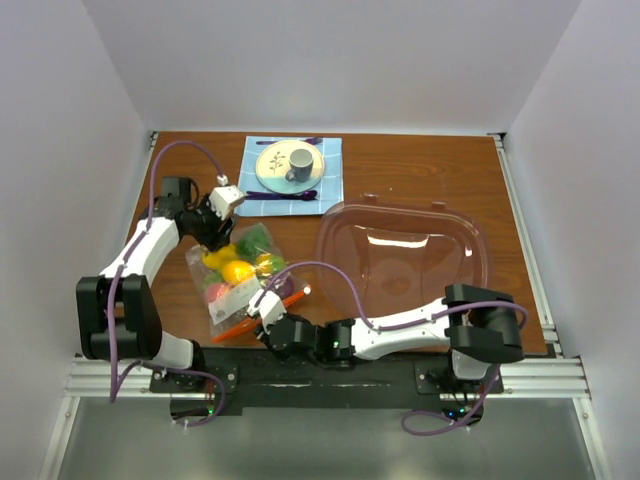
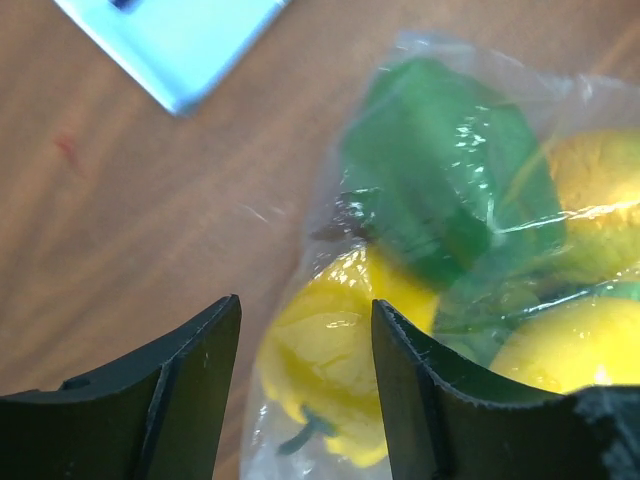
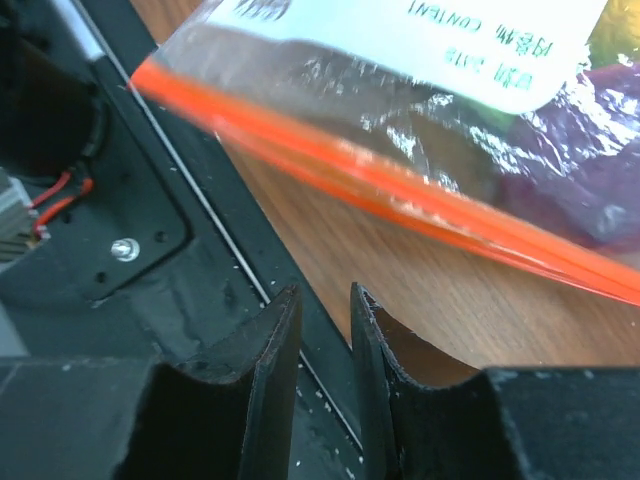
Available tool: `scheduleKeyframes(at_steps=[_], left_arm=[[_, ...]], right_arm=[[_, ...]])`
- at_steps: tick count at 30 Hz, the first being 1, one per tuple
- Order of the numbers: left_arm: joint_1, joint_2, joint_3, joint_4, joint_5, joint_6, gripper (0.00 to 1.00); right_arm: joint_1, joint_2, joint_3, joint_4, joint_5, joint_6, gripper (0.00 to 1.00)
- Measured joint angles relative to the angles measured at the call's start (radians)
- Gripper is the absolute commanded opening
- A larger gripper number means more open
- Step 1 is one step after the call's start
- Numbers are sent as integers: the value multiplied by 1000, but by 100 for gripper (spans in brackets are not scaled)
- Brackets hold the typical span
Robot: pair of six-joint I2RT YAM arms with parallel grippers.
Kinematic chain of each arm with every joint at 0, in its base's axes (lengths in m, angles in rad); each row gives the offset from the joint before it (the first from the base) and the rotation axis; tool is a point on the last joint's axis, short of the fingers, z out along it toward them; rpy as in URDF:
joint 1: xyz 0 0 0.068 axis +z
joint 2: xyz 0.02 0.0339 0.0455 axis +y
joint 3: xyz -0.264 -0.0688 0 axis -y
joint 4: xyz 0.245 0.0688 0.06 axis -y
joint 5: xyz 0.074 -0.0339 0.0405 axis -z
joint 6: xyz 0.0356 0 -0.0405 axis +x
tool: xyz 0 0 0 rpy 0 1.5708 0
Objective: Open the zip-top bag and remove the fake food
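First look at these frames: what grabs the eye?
The bag of bright yellow and green fake food, left of centre on the table, with the left gripper at its far end and the right gripper by its orange zipper. Right of it lies a big clear bowl.

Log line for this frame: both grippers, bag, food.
left gripper: open, at far end of zip-top bag | right gripper: barely open, empty, near zipper strip | fake food: inside bag

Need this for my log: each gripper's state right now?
Left gripper: open, at the clear crinkly zip-top bag, gripping nothing.
Right gripper: narrowly open, empty, just short of the bag's orange-red zipper strip.
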Motion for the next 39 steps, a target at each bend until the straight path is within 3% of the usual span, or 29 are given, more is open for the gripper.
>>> scheduleKeyframes(at_steps=[6,14,22,25,33,39], left_arm=[[0,-50,-107,-13,-3,27,50],[0,-93,-163,-32,-11,69,44],[0,-134,-194,-50,-35,103,43],[0,-134,-194,-53,-42,110,43],[0,-138,-195,-83,-42,204,43],[0,-143,-205,-121,-42,274,43]], right_arm=[[-18,27,6,19,42,10,35],[-132,8,-24,103,65,31,38],[-143,59,-1,89,118,16,79],[-138,109,30,70,201,11,84],[-138,214,95,76,394,-71,86],[-138,251,107,168,385,-185,87]])
